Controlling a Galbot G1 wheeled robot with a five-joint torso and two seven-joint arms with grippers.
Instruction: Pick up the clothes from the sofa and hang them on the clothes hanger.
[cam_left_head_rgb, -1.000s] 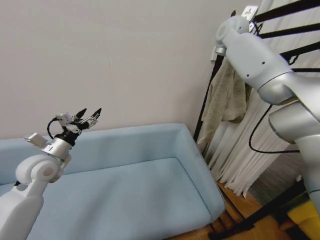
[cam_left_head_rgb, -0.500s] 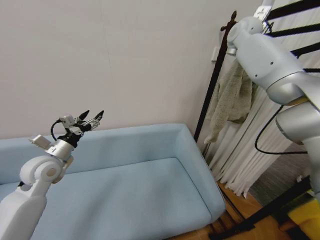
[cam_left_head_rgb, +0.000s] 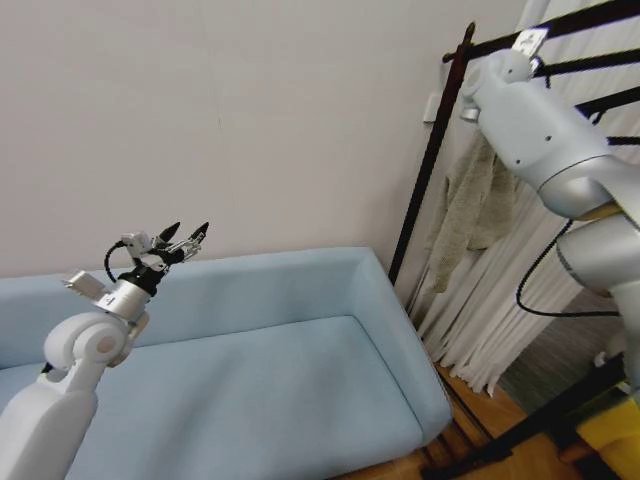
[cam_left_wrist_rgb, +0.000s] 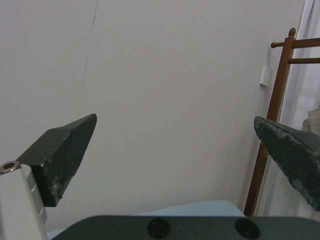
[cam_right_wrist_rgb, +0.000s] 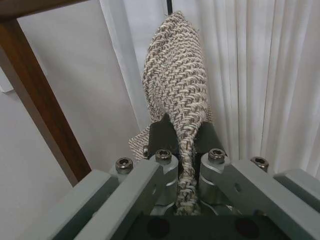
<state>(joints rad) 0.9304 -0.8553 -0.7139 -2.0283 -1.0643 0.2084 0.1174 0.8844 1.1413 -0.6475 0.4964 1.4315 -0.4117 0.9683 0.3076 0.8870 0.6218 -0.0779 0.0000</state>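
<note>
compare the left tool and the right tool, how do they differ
The left tool is open and empty; the right tool is shut on the knitted garment. The left tool sits low, above the sofa backrest; the right tool is high up by the coat rack. Both are held in the air.

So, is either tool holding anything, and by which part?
The right tool pinches a bunched fold of the knitted garment by the rack; the left tool is open, empty.
</note>
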